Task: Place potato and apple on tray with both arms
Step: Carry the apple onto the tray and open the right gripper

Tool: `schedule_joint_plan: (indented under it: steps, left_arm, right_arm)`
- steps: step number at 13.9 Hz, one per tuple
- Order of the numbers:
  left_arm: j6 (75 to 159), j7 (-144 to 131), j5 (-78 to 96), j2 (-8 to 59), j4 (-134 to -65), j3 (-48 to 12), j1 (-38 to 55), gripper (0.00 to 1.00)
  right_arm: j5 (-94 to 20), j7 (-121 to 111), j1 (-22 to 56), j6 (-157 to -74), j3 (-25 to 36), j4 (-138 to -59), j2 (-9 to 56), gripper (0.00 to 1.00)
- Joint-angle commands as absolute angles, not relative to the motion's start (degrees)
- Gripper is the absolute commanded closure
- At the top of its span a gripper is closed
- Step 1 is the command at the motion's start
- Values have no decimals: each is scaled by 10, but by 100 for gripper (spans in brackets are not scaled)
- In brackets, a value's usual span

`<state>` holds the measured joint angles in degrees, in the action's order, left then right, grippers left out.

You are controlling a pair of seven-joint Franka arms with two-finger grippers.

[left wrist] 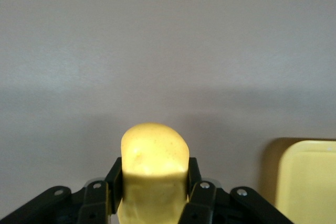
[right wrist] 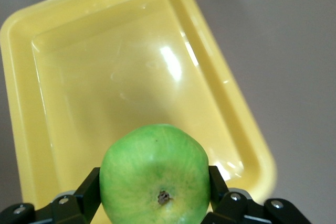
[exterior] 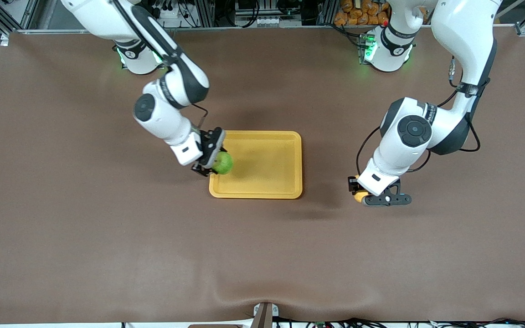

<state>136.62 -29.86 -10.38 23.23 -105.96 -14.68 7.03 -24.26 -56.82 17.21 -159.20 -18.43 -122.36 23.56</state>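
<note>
The yellow tray (exterior: 271, 180) lies in the middle of the table, empty; it also shows in the right wrist view (right wrist: 131, 61) and at the edge of the left wrist view (left wrist: 310, 182). My right gripper (exterior: 214, 160) is shut on the green apple (exterior: 223, 163) and holds it over the tray's rim at the right arm's end; the apple fills the right wrist view (right wrist: 155, 177) between the fingers. My left gripper (exterior: 366, 193) is shut on the yellow-orange potato (exterior: 359, 196), over the bare table beside the tray toward the left arm's end; the potato shows in the left wrist view (left wrist: 154, 166).
The brown table cover (exterior: 107, 237) spreads around the tray on all sides. Both arm bases, lit green, stand along the table's edge farthest from the front camera. A small bracket (exterior: 265, 314) sits at the edge nearest the camera.
</note>
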Motion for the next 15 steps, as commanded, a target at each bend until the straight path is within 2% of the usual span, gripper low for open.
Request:
schedule_joint_plan:
  steps: [1,5,9,15]
  left_arm:
    - [1350,-336,-115,236,-1035,-164,75,100]
    - [1350,-378,-113,247,-1018,-168,111,100]
    - [1350,-430,-114,260,-1003,-168,149,100]
    - [1350,-489,-120,312,-980,-167,193,100]
  right_arm:
    - [-252,-586,176,-1602,-181,-1212,265,0]
    - [-252,-595,168,-1593,-181,-1212,252,0]
    - [-251,-595,94,-1458,-178,-1208,182,0]
    - [-220,-650,-34,-1352,-175,-1199,134,0]
